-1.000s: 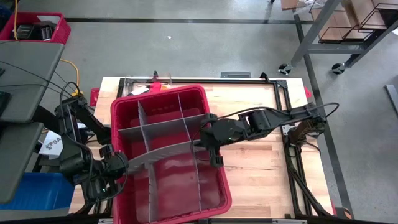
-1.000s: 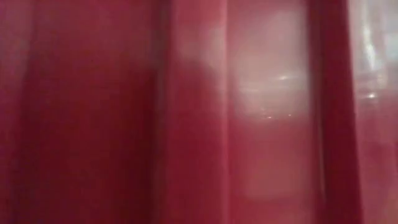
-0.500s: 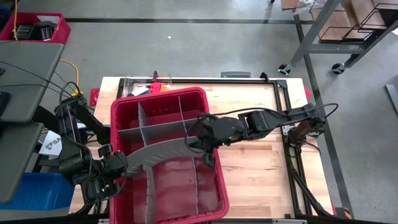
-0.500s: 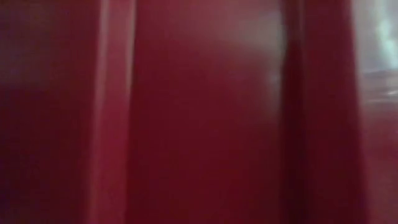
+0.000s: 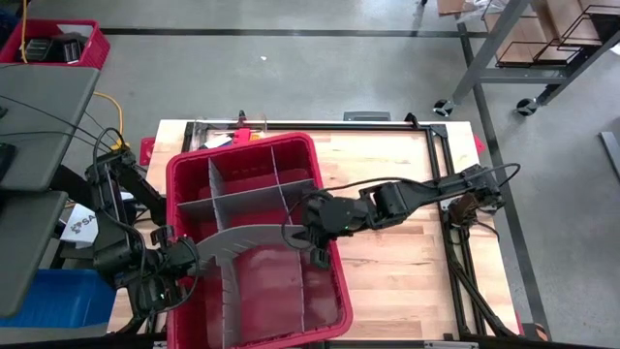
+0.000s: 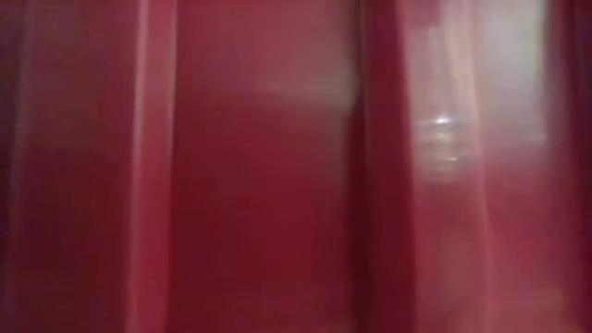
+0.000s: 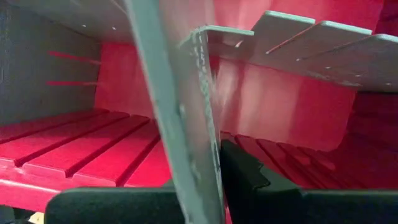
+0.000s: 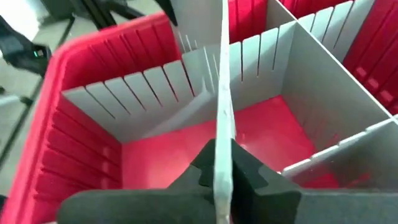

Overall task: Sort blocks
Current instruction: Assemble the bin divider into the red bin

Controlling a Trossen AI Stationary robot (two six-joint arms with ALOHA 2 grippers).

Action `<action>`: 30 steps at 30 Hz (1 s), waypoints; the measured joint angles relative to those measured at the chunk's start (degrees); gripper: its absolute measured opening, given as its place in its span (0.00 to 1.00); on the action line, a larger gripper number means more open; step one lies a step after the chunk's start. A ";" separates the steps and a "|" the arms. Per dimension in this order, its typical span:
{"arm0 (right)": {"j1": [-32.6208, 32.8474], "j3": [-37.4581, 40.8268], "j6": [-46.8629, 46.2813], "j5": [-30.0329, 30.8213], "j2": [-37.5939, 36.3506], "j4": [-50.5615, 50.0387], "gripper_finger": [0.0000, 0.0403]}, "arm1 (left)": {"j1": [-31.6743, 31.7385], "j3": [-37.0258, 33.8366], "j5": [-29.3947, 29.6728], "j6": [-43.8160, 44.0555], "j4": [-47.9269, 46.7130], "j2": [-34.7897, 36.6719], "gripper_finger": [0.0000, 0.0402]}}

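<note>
A big red bin [image 5: 341, 291] stands on the left half of the wooden table and fills the low view [image 6: 277, 166]. Grey slotted dividers [image 5: 242, 199] split its far half into compartments. One loose grey divider sheet [image 5: 247, 236] arches on edge across the bin's middle. My left gripper [image 5: 197, 254] is shut on its left end at the bin's left wall. My right gripper [image 5: 302, 233] is shut on its right end, above the bin's inside. The blocks are out of view. My left gripper pinches the loose sheet's left end [image 7: 200, 163] between its two fingers and points steeply down. The sheet stands on edge and rises away from the fingers [image 7: 249, 177] into the bin. My right gripper pinches the sheet's right end [image 8: 222, 146] between its two fingers [image 8: 249, 171], slanting down from the table's right. The sheet runs edge-on away from it, bowed, above the bin's floor.
Bare wooden tabletop [image 5: 407, 271] lies to the right of the bin. A black frame [image 5: 441, 174] borders the table's right side. Small coloured bits [image 5: 247, 131] sit behind the bin's far wall, too small to tell. A blue box [image 5: 68, 291] stands off the table's left.
My right gripper has moved toward the table's left edge and a little down, rolling as it went. The loose sheet's right end came along while its left end stayed put, so the sheet bows more. The bin has slid slightly left.
</note>
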State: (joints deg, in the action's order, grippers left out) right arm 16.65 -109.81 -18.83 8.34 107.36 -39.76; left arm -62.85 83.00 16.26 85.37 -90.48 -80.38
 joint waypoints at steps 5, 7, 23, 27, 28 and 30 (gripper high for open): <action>0.06 0.02 5.52 1.06 0.04 -1.31 0.00 | 0.00 0.00 0.24 -0.05 0.09 0.00 0.04; -0.26 0.02 7.25 1.14 0.04 -2.00 0.00 | 0.00 0.00 0.49 -0.07 0.22 0.00 0.04; -2.26 -0.31 8.43 -0.26 0.13 -1.59 0.00 | 0.00 0.00 0.70 -0.02 0.46 0.04 0.04; -2.26 -0.31 4.54 -4.22 -0.15 -1.48 0.00 | 0.00 0.00 0.59 -0.22 0.44 0.07 0.04; -2.34 -0.31 4.17 -4.84 -0.16 -1.50 0.00 | 0.00 0.00 0.54 -0.43 0.44 0.07 0.04; -2.52 -0.31 3.61 -5.37 -0.36 -1.51 0.00 | 0.00 0.00 0.54 -0.47 0.44 0.07 0.04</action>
State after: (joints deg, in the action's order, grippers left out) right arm 14.13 -110.13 -15.22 2.97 107.00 -41.27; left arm -62.85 83.00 16.80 84.89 -90.04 -80.31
